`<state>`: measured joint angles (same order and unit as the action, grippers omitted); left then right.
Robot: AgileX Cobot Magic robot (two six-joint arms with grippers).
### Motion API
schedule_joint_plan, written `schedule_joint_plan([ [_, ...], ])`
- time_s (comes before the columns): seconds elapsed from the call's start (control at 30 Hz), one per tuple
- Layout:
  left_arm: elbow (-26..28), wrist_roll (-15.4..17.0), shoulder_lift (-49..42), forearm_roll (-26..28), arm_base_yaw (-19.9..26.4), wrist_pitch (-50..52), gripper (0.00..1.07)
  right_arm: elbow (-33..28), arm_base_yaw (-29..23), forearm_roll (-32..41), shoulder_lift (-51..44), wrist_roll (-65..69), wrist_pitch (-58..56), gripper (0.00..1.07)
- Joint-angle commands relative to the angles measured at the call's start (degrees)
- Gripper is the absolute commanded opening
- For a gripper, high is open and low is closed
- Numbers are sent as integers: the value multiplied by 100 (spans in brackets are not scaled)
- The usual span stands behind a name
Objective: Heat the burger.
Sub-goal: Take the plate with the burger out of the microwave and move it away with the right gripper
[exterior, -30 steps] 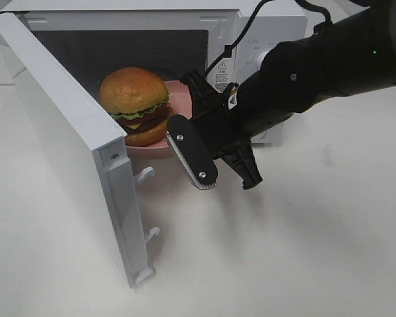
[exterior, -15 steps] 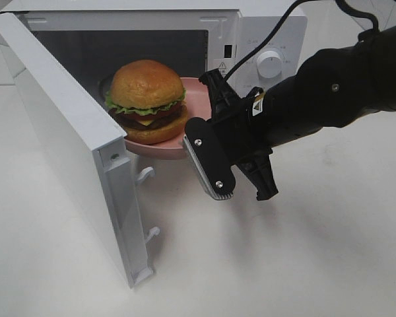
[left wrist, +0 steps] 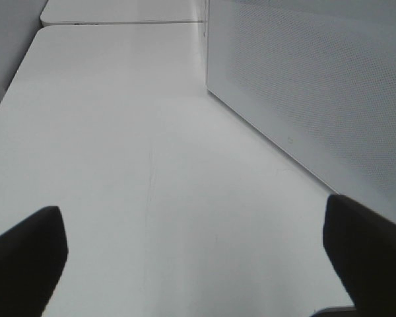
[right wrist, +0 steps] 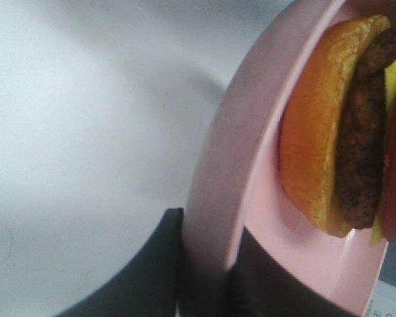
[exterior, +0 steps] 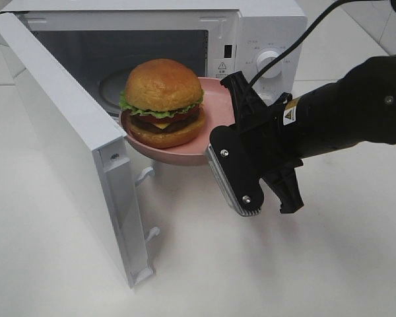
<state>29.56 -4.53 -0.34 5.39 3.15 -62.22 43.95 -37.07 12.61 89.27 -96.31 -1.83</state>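
Exterior high view: the white box-shaped microwave oven (exterior: 264, 33) stands with its door (exterior: 72, 145) swung wide. The black right gripper (exterior: 232, 135) has its jaws pinched on the rim of the round pink plate (exterior: 214, 99), which sits at the oven mouth, carrying the glossy golden-brown burger (exterior: 162, 102), upright, bun crown up. Whether heating is done cannot be told. The left gripper (left wrist: 198, 254) hangs wide and empty.

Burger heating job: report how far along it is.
Done: the microwave door stands open. In hand: the right end effector grips the rim of the pink plate carrying the burger, held at the oven's mouth over the table. Left: whether heating has happened can't be told; the door is not shut.
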Motion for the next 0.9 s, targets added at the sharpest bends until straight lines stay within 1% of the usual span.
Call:
schedule_joint_plan([
  [0.03, 6, 6, -80, 23, 17, 74, 98, -132, 17, 0, -344, 29, 395, 0],
  [0.33, 6, 6, -80, 23, 17, 74, 98, -476, 17, -74, -716, 29, 453, 0],
  [0.4, 6, 6, -80, 23, 17, 74, 98, -682, 17, -149, -1008, 52, 493, 0],
  [0.73, 6, 6, -80, 23, 17, 74, 98, -1106, 17, -155, -1707, 218, 430, 0],
  [0.9, 6, 6, -80, 23, 17, 74, 98, -1283, 34, -527, -2137, 533, 132, 0],
])
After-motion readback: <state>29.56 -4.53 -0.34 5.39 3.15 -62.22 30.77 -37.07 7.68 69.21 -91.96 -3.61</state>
